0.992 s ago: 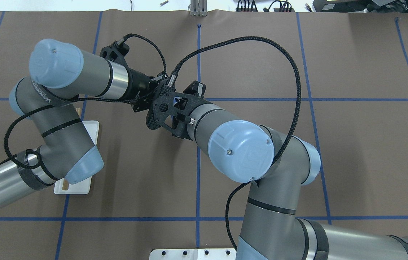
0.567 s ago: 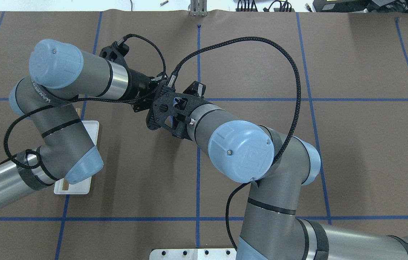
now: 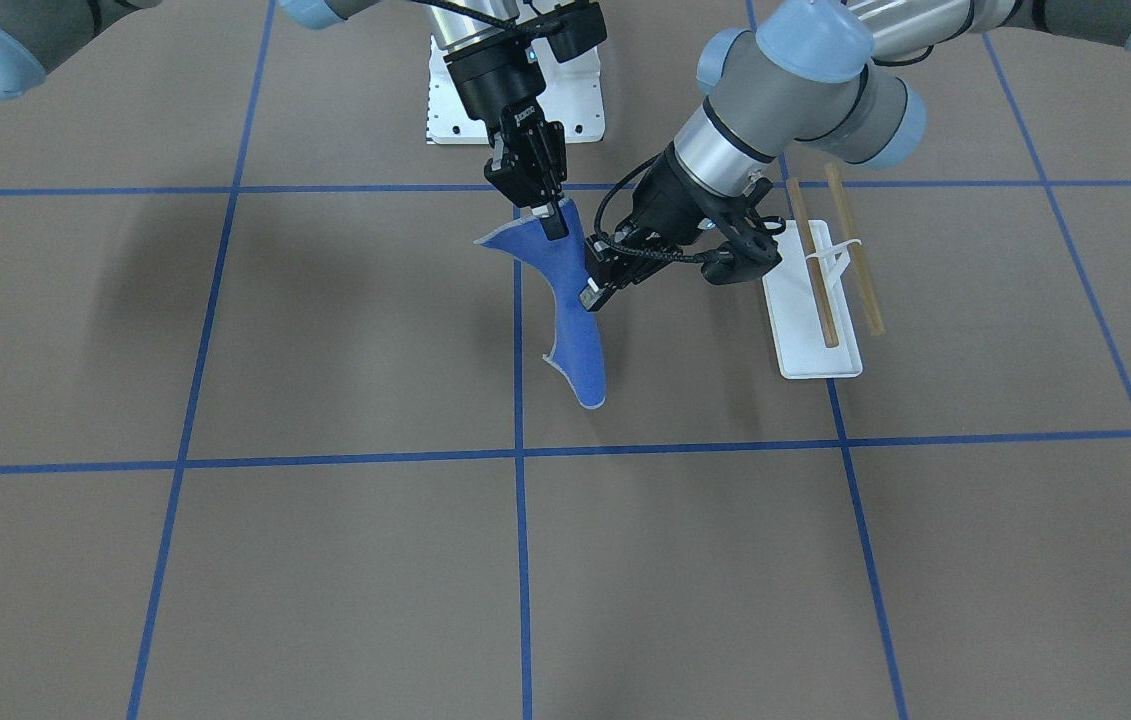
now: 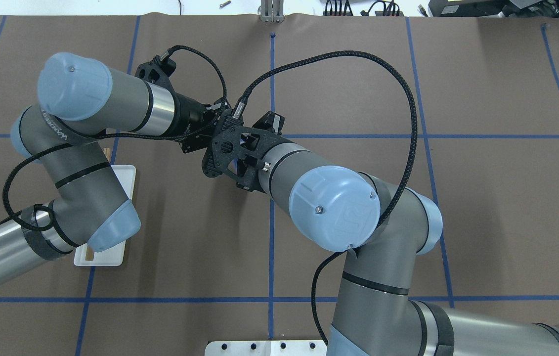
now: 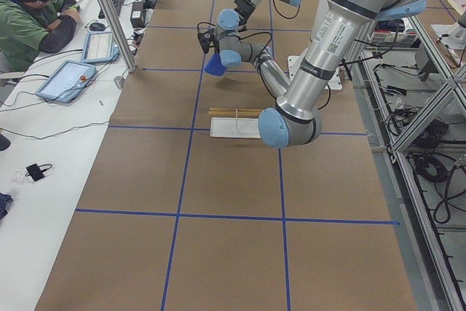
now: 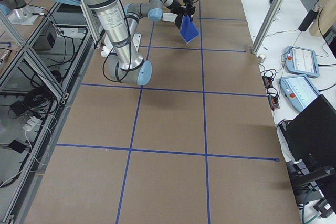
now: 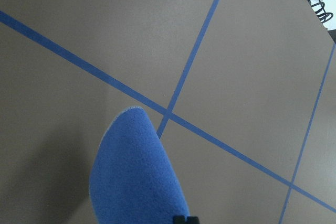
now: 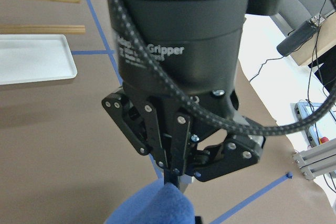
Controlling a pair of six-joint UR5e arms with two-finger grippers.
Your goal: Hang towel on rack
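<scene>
The royal-blue towel [image 3: 570, 320] hangs in the air above the table, held by both grippers. My right gripper [image 3: 551, 222] is shut on its upper corner. My left gripper [image 3: 591, 297] is shut on its edge a little lower; the right wrist view shows it [image 8: 175, 179] closed on the cloth [image 8: 152, 208]. The towel's free end [image 7: 136, 177] droops toward the table. The rack [image 3: 810, 320] stands to my left of the towel, with its white base and two wooden dowels [image 3: 855, 250]. In the overhead view my left arm partly hides the rack [image 4: 111, 252], and both grippers are hidden under the wrists.
The white bolted pedestal [image 3: 580, 110] sits at my base [image 4: 264, 346]. Blue tape lines [image 3: 520, 455] cross the brown table cover. An operator [image 5: 36, 12] sits at a side desk with tablets, beyond the table's far edge.
Both arms have shifted only slightly; the right arm's elbow has moved a little to the right. The earlier frames do not show the towel or the grips.
</scene>
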